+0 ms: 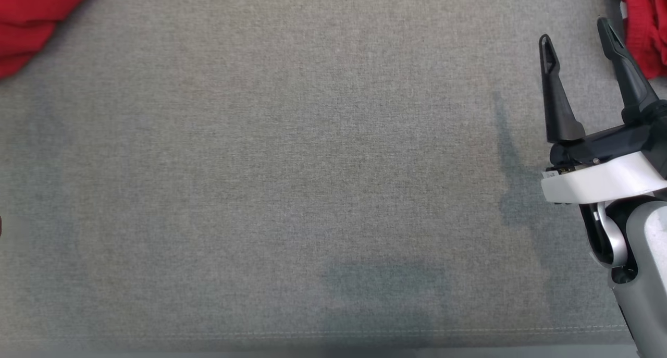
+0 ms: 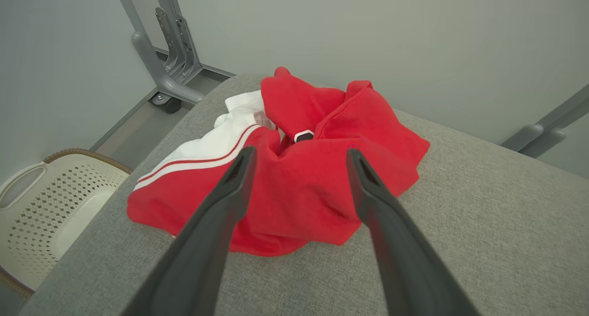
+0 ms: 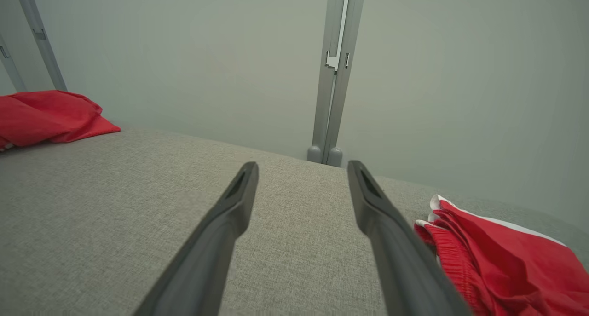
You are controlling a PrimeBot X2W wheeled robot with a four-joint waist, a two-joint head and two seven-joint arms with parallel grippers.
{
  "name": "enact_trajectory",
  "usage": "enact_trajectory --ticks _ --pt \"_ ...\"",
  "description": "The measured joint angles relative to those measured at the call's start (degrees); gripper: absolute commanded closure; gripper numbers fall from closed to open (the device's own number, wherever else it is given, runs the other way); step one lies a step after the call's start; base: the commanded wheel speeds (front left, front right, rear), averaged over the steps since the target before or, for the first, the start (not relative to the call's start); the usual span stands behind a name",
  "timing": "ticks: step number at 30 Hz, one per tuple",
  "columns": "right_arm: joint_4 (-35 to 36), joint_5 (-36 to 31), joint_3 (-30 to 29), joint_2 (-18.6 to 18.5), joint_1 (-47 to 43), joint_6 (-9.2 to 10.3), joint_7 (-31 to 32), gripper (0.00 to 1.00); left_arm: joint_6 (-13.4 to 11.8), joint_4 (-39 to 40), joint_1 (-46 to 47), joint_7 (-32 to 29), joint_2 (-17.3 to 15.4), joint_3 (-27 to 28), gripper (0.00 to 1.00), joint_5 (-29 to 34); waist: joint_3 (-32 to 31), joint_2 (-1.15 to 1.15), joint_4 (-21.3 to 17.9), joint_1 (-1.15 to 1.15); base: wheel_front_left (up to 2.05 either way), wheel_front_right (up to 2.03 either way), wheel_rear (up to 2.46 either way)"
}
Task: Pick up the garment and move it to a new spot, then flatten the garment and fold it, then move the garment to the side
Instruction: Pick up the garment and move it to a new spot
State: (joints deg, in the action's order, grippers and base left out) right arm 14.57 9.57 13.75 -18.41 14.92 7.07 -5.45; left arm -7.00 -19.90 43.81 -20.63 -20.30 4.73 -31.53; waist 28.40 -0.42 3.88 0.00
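basket (image 2: 41, 201) sits beside grey table (image 2: 483, 242); left gripper (image 2: 300, 151) spread near red garment (image 2: 299, 201), right gripper (image 1: 573, 28) spread too.

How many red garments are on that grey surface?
2. One crumpled red-and-white garment lies at the far left corner; another red garment with white trim lies at the far right, beside the right pincer.

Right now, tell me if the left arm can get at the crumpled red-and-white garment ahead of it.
Probably yes: the left fingers stand open, aimed straight at the garment, and nothing lies on the grey surface between them.
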Motion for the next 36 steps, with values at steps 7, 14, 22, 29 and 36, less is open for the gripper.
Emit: enact_trajectory --ticks 7,14,22,29,36 --pt "0.9 -0.1 -0.1 -0.4 1.0 -0.01 0.5 0.00 0.5 -3.0 1.3 -0.1 0.0 -0.3 0.00 -0.1 3.4 0.00 -1.1 0.00 0.00 0.00 0.00" --pt "1.1 -0.1 0.6 -0.6 1.2 -0.67 0.5 0.00 0.5 -5.9 1.9 1.1 -0.5 -0.1 0.00 0.1 4.7 0.00 -1.9 0.00 0.00 0.00 0.00" --pt "1.3 -0.4 1.7 -0.6 1.6 -1.26 0.7 0.00 1.0 -10.3 3.3 3.1 -4.0 1.6 0.12 0.6 5.7 0.00 -4.4 0.00 0.00 0.00 0.00" --pt "1.5 -0.6 0.7 -1.2 2.1 -1.23 0.7 0.00 3.0 -12.5 5.7 5.1 -2.3 1.0 1.00 -0.1 6.5 0.00 -5.7 0.00 0.00 0.00 0.00" --pt "0.9 -0.6 -0.1 -1.0 2.2 -1.15 0.4 0.00 5.3 -14.5 7.2 8.4 -2.0 0.2 1.00 0.1 5.9 0.00 -5.0 0.00 0.00 0.00 0.00"
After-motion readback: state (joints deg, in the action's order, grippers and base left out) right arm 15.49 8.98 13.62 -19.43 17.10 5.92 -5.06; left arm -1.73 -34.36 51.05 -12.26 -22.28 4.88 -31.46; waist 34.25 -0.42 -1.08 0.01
